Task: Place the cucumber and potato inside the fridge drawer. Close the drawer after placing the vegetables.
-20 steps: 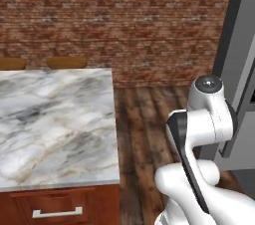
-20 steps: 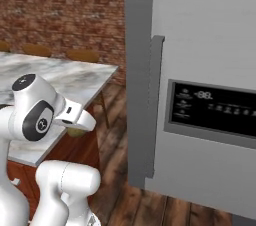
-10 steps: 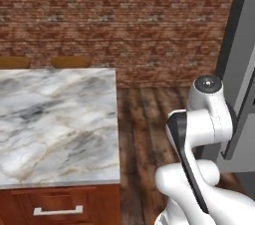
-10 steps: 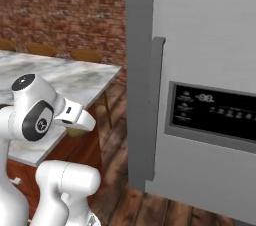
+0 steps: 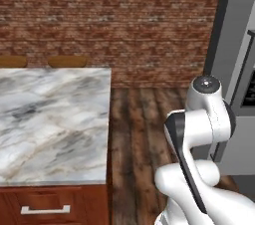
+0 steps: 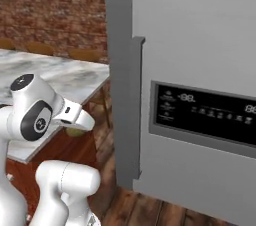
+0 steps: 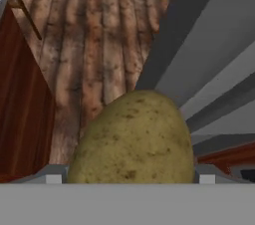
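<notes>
The olive-brown potato (image 7: 132,139) bulks large at the bottom of the hand view, and my gripper (image 7: 130,178) is shut on it. From the right base view the potato (image 6: 75,131) peeks out under the white hand, which is tucked low in front of the arm. The grey fridge (image 6: 200,70) stands to the right with its door shut and a vertical handle (image 6: 134,105) on it. The fridge drawer and the cucumber are out of view.
A marble-topped island (image 5: 50,119) with a wooden cabinet drawer (image 5: 45,210) stands on the left. Dark wooden floor (image 5: 144,119) runs between the island and the fridge (image 5: 234,69). A brick wall closes the back. A black control panel (image 6: 205,112) sits on the fridge front.
The whole picture has shifted: the base has moved, and the fridge now looks a little nearer. The arm keeps its folded pose with the potato held.
</notes>
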You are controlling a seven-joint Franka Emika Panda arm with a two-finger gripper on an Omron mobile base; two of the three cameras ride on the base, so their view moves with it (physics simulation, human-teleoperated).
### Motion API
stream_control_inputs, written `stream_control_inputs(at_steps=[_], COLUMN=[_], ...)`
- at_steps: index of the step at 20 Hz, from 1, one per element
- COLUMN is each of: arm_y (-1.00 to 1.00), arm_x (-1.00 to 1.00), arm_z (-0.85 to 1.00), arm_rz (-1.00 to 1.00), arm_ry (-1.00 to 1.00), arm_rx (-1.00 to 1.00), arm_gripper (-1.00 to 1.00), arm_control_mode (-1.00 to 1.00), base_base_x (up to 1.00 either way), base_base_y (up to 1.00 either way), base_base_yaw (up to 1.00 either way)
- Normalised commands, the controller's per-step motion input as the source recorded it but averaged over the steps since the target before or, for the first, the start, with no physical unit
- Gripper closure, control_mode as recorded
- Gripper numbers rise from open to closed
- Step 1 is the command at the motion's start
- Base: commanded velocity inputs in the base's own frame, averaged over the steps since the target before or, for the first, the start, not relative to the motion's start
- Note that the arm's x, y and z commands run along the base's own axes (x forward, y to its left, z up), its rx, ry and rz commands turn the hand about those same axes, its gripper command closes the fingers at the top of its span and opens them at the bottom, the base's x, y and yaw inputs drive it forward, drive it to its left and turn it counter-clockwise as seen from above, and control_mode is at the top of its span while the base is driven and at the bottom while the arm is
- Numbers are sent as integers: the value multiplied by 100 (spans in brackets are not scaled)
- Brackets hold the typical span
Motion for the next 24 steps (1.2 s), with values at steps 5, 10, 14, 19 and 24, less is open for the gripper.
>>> stream_control_inputs(at_steps=[5,10,14,19,24], arm_y=[0,0,0,0,0], arm_x=[0,0,0,0,0], arm_z=[0,0,0,0,0], arm_rz=[0,0,0,0,0], arm_ry=[0,0,0,0,0], arm_rx=[0,0,0,0,0], arm_gripper=[100,100,100,100,100], arm_control_mode=[100,100,100,100,100], base_base_x=[45,95,100,100,100], base_base_y=[-8,21,20,1,-2], base_base_yaw=[-1,1,0,-1,-11])
